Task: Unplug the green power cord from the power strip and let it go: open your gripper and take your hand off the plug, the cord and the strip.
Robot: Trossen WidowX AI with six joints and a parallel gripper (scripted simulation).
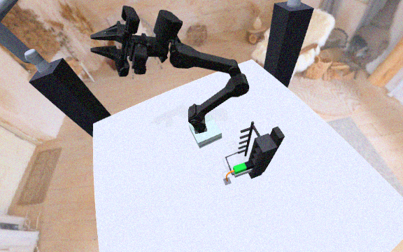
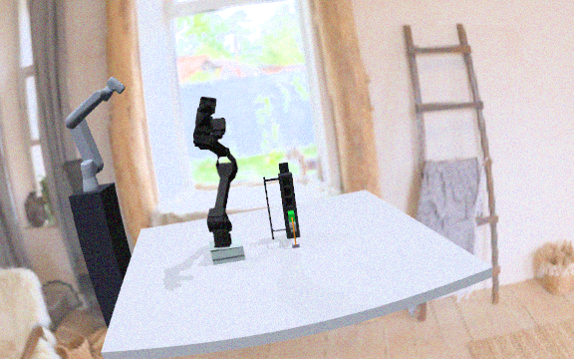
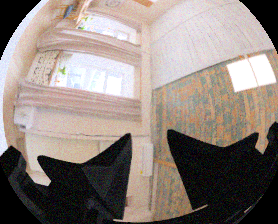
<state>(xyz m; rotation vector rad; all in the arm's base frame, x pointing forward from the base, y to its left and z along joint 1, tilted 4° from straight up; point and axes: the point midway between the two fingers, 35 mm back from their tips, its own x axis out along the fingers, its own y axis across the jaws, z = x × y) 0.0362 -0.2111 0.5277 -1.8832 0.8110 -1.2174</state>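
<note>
So going left to right in the top view: the gripper (image 1: 98, 43) is way up at about 10 o'clock from the arm's base, past the table (image 1: 159, 196) edge, hanging over the floor. Its two pointed fingers are partly drawn together with a visible gap between them, and there's nothing in that gap. The wrist view backs that up, just wall and ceiling showing between the finger tips. My guess is the arm is held high and folded back like that simply because it hasn't started its reach; it's pointing away from the job.

Moving right, the arm's base (image 1: 204, 134) sits on its pale block near the table's middle. At roughly 4 o'clock from it stands the black power strip (image 1: 265, 150) on its thin rack, upright. The green plug (image 1: 240, 168) is seated in the strip's lowest socket, and the orange cord (image 1: 228, 173) curls from it down to a small grey tab on the table. So it's not unplugged yet.

No containers here that I can see, unless you count the sockets, and only that bottom one looks occupied.
</note>
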